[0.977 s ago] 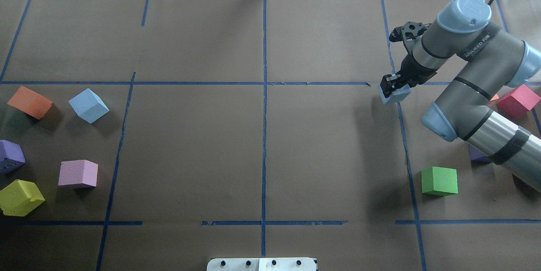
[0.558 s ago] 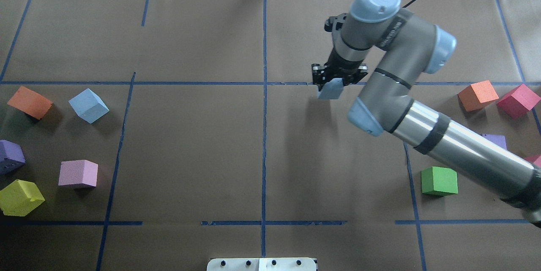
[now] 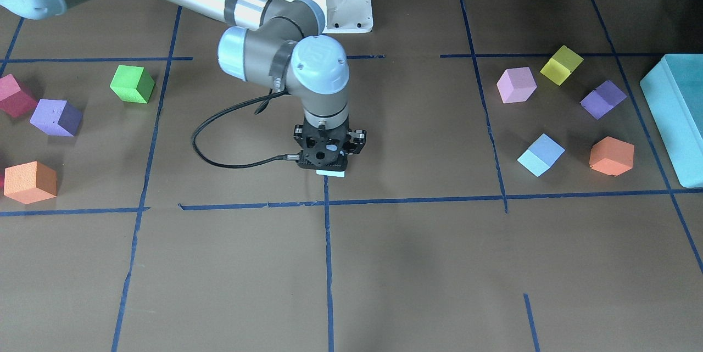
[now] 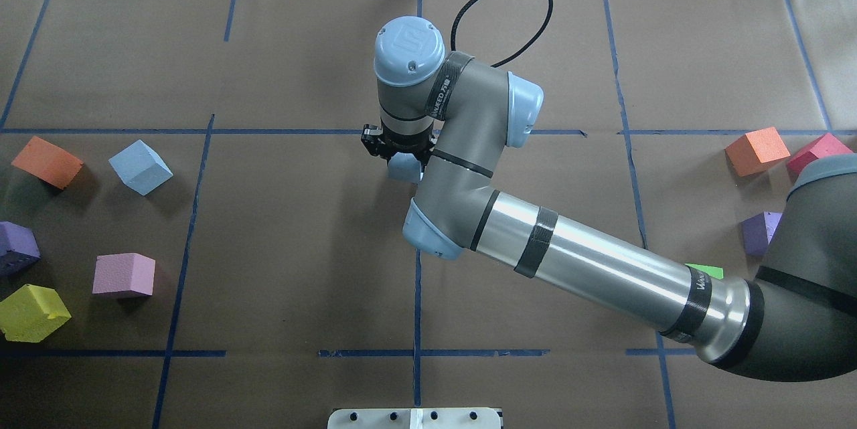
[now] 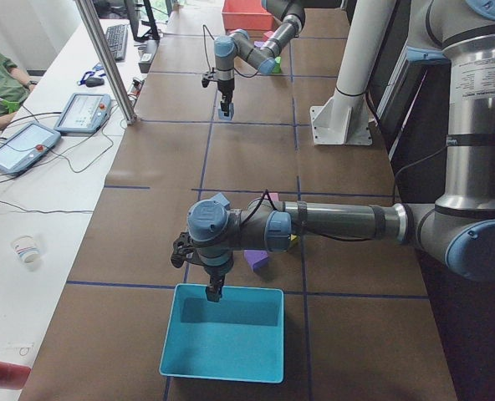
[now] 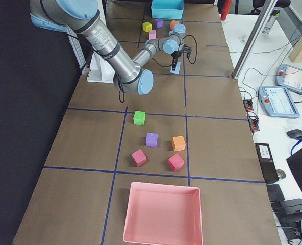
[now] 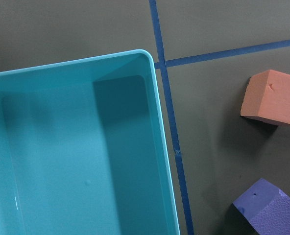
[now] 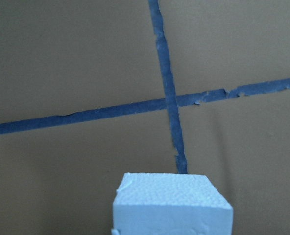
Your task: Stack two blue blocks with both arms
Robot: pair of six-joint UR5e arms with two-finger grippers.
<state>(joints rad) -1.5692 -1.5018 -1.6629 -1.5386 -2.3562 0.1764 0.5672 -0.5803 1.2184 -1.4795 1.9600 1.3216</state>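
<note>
The right tool [image 4: 396, 148] is pointing straight down near the middle of the desk [image 4: 301, 248] and is pinching the held blue block [image 4: 404, 166] between its fingers, so that only the block's pale lower edge is peeking out under the black body in the front-facing view. The block is hanging just on the robot's side of the blue tape crossing [image 3: 325, 204], which is also showing beyond it in the right wrist view; whether its underside is touching the desk cannot be told. The right arm [image 4: 576, 262] is reaching in from the robot's right, with its black cable [image 3: 219, 149] looping beside the wrist. The second blue block [image 4: 139, 166] is sitting well apart on the robot's left part of the desk, tilted on the paper, near an orange cube [image 4: 47, 161]. A purple cube [image 4: 17, 247], a pink cube [image 4: 122, 275] and a yellow cube [image 4: 32, 312] are lying closer to the robot on that same side. On the robot's right side a green cube [image 3: 132, 84], another orange cube [image 4: 756, 150] and a red cube [image 4: 818, 151] are resting. The left tool [image 5: 214, 288] is hovering over the near rim of a teal tray [image 5: 222, 359] at the desk's left end; it is appearing only in the side view, so I cannot tell whether it is spread or pressed together. The left arm [image 5: 339, 221] is stretching out horizontally toward it.
</note>
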